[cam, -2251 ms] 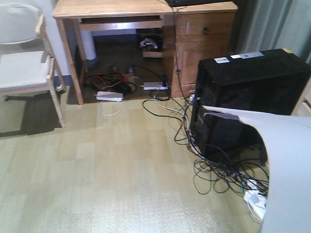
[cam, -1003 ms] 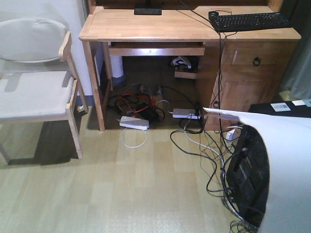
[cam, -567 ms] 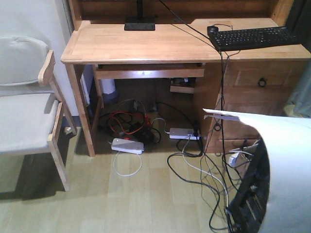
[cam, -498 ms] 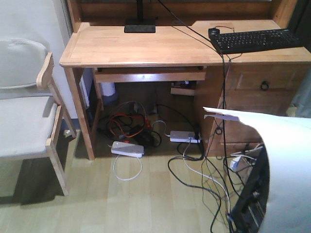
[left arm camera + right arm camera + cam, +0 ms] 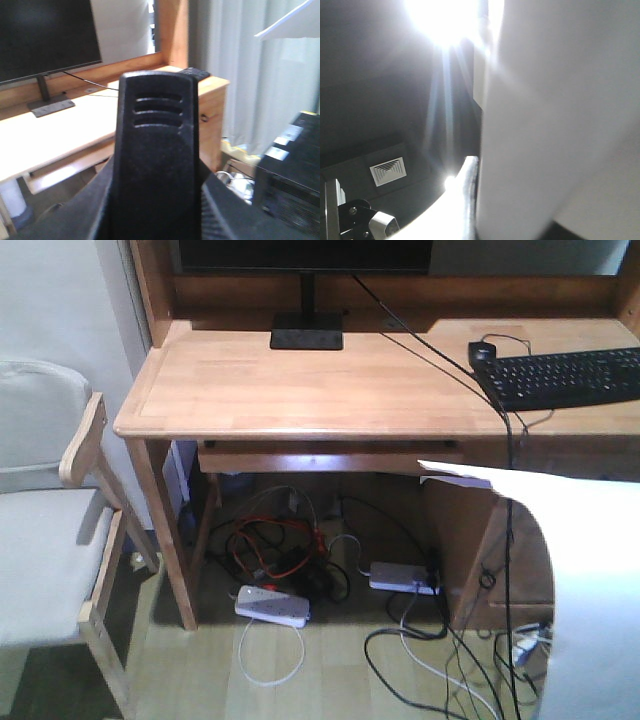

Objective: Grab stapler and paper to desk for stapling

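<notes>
Wood-floored office corner: pale chair [image 5: 50, 580] at far left, then the light wood-grain worktop [image 5: 300, 385] with a monitor foot [image 5: 306, 337] at its back. Black mouse [image 5: 484, 350] and keyboard [image 5: 565, 380] toward its right end, tangled cables [image 5: 285, 550] underneath. Neither task thing set down there yet.

On the left arm, an upright black body, taken for the stapler [image 5: 155, 150], gripped at its flanks by the dark left fingers [image 5: 227, 212]. On the right arm, the paper [image 5: 590, 580], aloft at the right edge of the front view. Pale blade along its lower edge, probably one of the right fingers [image 5: 466, 192], judged to be pinching it, though half lost in glare.

Likely trouble: stapler toppling if let go upright; curled sheet catching the worktop's rounded edge, or sweeping the mouse and keyboard on the way down, then creasing or slipping free.

Stapler: matte black, three short slots near the top, no orange patch or metal channel visible from this side. Paper: plain white, bowed over in a wide curl, one corner pointing left, no mark made out.
</notes>
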Controlling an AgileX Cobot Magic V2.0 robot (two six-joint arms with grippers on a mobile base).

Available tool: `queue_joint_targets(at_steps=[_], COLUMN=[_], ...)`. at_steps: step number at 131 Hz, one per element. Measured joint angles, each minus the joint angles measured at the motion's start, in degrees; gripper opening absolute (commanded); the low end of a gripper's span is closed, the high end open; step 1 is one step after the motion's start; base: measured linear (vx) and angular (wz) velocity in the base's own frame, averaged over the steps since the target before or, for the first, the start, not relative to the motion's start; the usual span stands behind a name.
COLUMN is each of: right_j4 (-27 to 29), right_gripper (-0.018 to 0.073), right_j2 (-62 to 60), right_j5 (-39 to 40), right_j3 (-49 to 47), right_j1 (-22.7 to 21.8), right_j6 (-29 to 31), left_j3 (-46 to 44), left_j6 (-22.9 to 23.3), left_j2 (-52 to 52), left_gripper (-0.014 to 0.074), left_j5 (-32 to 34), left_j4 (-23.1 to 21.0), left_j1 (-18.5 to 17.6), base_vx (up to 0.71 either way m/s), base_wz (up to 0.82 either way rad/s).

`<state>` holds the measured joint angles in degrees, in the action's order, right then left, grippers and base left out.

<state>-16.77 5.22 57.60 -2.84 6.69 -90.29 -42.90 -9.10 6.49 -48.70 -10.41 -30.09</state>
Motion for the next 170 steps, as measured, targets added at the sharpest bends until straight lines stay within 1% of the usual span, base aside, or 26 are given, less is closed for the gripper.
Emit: queue_joint_targets(at_steps=[100, 170], right_j4=[0.0, 0.0], right_gripper=[-0.0006, -0.0006], right_j2=[0.0, 0.0], right_j5=[0.0, -0.1], right_j3=[0.0, 0.0], right_j1=[0.0, 0.0], right_j6=[0.0, 0.0], left_j3=[0.0, 0.0], left_j6=[0.0, 0.0], left_j2=[0.0, 0.0], left_gripper=[-0.0006, -0.0006], left_j5=[0.0, 0.0], left_j4=[0.0, 0.0], left_j1=[0.0, 0.0], base_vx=[0.40, 0.32], base_wz=[0.01, -0.01])
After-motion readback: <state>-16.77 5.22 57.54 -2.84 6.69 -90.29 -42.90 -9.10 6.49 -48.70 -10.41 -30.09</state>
